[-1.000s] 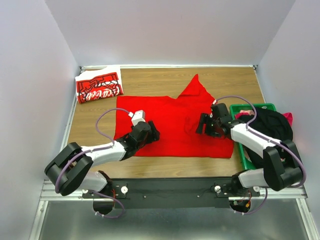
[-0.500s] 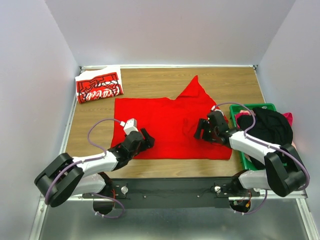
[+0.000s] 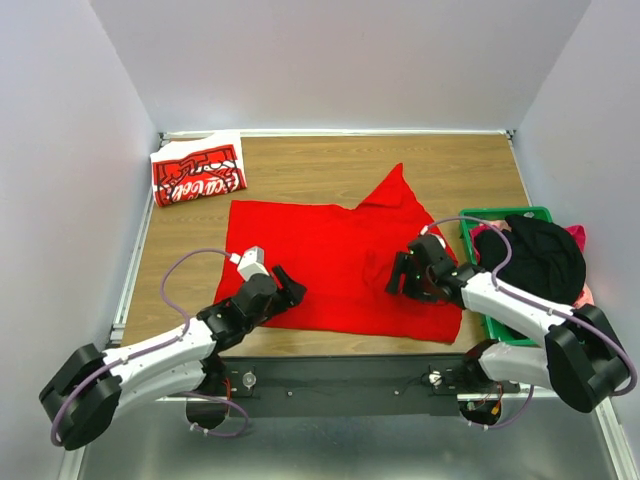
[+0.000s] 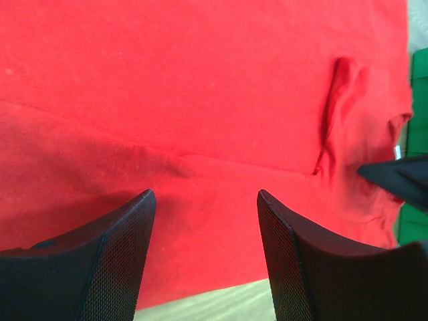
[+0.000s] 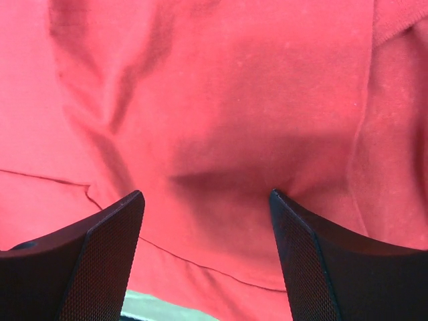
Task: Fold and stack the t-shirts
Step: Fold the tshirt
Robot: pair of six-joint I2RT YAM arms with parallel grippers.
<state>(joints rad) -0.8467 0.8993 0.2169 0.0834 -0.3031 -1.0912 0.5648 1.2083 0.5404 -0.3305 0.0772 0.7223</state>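
Note:
The plain red t-shirt [image 3: 330,250] lies spread on the wooden table [image 3: 330,165], one sleeve pointing to the back. It fills the left wrist view [image 4: 200,80] and the right wrist view [image 5: 221,100]. My left gripper [image 3: 285,288] is open, low over the shirt's near left edge [image 4: 205,194]. My right gripper [image 3: 400,275] is open over the shirt's near right part [image 5: 206,194], where the cloth is wrinkled. Neither holds anything. The red shirt with white lettering [image 3: 198,175] lies folded at the back left corner.
A green crate [image 3: 497,213] stands at the right edge of the table, with a black garment [image 3: 540,255] and some pink cloth in it. Its green side also shows in the left wrist view [image 4: 420,134]. Grey walls close off three sides.
Both arms have drawn back toward the near edge, and the plain red shirt has slid that way with them. Both grippers stay open.

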